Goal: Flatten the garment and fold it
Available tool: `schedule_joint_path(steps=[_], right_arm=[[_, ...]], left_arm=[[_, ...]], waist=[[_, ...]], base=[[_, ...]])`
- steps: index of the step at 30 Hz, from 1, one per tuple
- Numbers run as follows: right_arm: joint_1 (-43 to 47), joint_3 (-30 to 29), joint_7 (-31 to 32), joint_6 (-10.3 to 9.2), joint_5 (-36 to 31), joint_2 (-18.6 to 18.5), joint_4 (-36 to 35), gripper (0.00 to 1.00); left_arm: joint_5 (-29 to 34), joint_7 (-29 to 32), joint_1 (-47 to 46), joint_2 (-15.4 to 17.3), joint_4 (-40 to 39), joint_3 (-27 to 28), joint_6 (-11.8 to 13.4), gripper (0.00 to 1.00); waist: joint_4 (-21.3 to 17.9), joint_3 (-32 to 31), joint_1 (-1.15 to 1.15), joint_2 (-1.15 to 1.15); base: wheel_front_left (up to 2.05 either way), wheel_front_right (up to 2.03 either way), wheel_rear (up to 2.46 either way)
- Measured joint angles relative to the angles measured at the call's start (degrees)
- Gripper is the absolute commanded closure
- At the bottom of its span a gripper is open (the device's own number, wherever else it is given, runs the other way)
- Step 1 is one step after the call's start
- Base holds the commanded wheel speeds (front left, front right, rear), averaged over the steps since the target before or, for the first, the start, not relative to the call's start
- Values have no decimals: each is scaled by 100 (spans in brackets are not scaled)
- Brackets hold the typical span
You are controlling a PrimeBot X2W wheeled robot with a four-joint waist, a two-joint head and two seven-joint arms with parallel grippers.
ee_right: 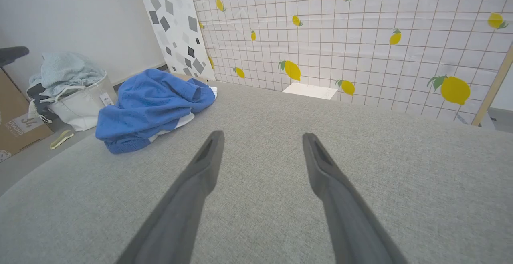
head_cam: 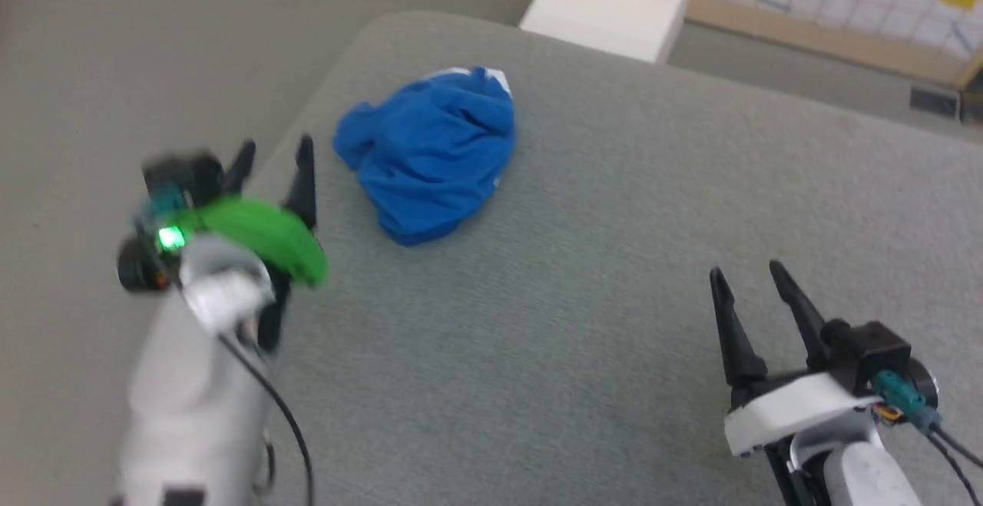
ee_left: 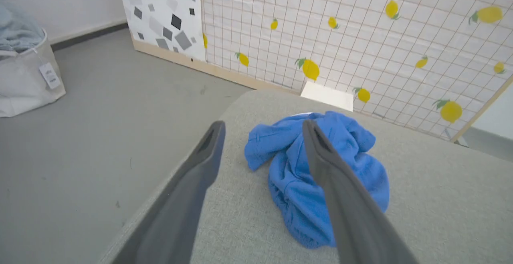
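The left pincer (head_cam: 276, 143) stood with its two dark fingers spread wide and nothing between them, at the left edge of the grey padded surface (head_cam: 576, 337); the garment (head_cam: 430, 157), a crumpled heap of royal blue fabric with a sliver of white at its far edge, lay on that surface just ahead of this pincer's fingertips and a little to their right, apart from them; in the left wrist view its right finger crossed in front of the heap; the right pincer (head_cam: 745, 268) was likewise spread wide and empty, over bare padding, with the garment well off to its left and farther ahead; beyond both pincers stood a lemon-printed grid panel (ee_right: 360, 35) with a white block (ee_right: 310, 91) at its foot; far to the right pincer's left sat a white bag (ee_right: 82, 105) heaped with pale cloth.
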Motion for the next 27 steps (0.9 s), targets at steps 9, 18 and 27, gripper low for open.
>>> schedule_joint_path(steps=[9,18,27], right_arm=[[-127,-98,169,0,-190,1,-336,0],[-181,-146,218,0,-242,1,-524,0],[-245,-211,225,0,-283,0,-602,0]], left_arm=[[-860,1947,-1722,419,1445,-12,-37,0],[-915,3709,-2309,662,2224,-642,-56,0],[-968,4378,-2334,708,2415,-926,-57,76]], waist=[[-563,588,1,0],[-1068,1159,1,0],[-1285,1541,0,0]], base=[[0,0,0],[0,0,0],[0,0,0]])
